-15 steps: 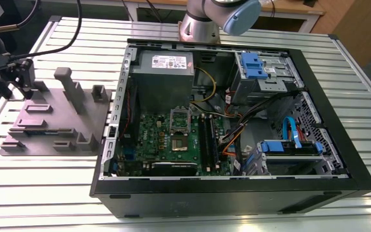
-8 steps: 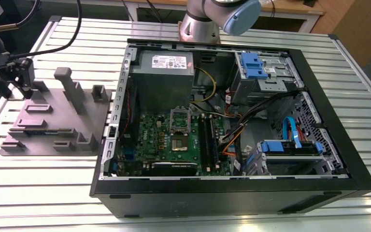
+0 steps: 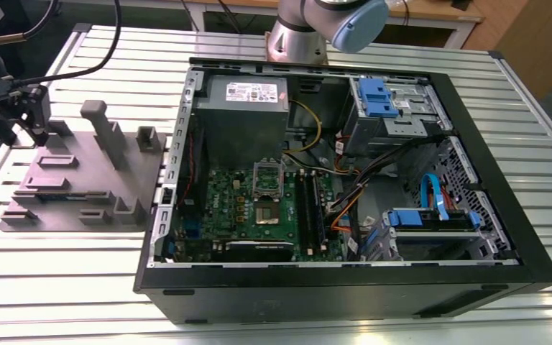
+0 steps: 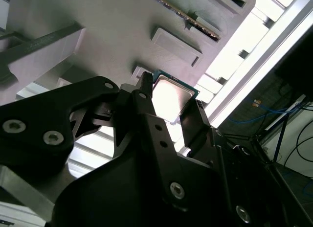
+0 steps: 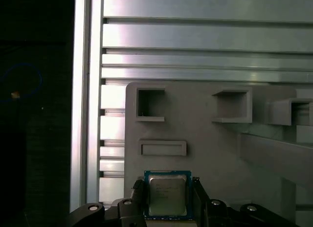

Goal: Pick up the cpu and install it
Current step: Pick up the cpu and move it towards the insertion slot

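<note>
hand point(image 5: 168, 187) closed on cpu point(image 5: 168, 200), fingers point(image 5: 139, 197) pressing two opposite edges, above grey fixture point(image 5: 220, 148).

A ribbed aluminium table point(image 3: 123, 57) carries a grey parts holder point(image 3: 113, 178) beside an open black computer case point(image 3: 333, 289).

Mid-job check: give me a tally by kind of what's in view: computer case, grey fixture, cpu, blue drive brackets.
Black open computer case: 1
Grey moulded parts fixture: 1
Small square silvery-grey cpu chip: 1
Blue plastic drive brackets: 2
Total: 5
</note>
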{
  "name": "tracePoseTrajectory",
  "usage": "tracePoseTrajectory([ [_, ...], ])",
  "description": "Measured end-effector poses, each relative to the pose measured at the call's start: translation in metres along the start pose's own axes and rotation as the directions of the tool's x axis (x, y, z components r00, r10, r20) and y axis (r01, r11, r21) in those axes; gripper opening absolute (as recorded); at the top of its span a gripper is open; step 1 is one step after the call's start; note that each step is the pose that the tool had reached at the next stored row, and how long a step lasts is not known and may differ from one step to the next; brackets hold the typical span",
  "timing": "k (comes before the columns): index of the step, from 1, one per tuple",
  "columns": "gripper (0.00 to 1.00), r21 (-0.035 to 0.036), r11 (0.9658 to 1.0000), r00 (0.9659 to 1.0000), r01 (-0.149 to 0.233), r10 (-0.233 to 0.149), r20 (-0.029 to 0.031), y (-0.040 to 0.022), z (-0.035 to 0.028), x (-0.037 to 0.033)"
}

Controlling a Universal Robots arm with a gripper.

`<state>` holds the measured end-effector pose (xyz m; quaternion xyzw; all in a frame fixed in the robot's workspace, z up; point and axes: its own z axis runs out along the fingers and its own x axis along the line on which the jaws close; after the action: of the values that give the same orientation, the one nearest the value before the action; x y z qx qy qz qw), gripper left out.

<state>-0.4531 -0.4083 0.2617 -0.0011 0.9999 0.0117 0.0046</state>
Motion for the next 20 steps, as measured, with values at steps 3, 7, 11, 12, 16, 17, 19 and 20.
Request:
tracePoseTrajectory([
  [3,0.47,-0.0001,1.0000,1.0000,0.000,0.000,0.0001,0.0000,-0.0009,0.0000],
  [7,0.47,0.0000,1.0000,1.0000,0.000,0.000,0.0001,0.0001,-0.0019,0.0000],
  [11,0.47,-0.0001,1.0000,1.0000,0.000,0.000,0.0002,0.0001,-0.0029,0.0000],
  [12,0.47,-0.0001,1.0000,1.0000,0.000,0.000,0.0001,0.0001,-0.0032,0.0000],
  [16,0.47,0.0000,1.0000,1.0000,0.000,0.000,0.0000,0.0001,-0.0042,0.0000],
  [17,0.47,0.0000,1.0000,1.0000,0.000,0.000,0.0000,0.0001,-0.0044,0.0000],
  [19,0.47,-0.0001,1.0000,1.0000,0.000,0.000,0.0002,0.0001,-0.0047,0.0000],
  [20,0.47,0.0000,1.0000,1.0000,0.000,0.000,0.0001,0.0001,-0.0050,0.0000],
])
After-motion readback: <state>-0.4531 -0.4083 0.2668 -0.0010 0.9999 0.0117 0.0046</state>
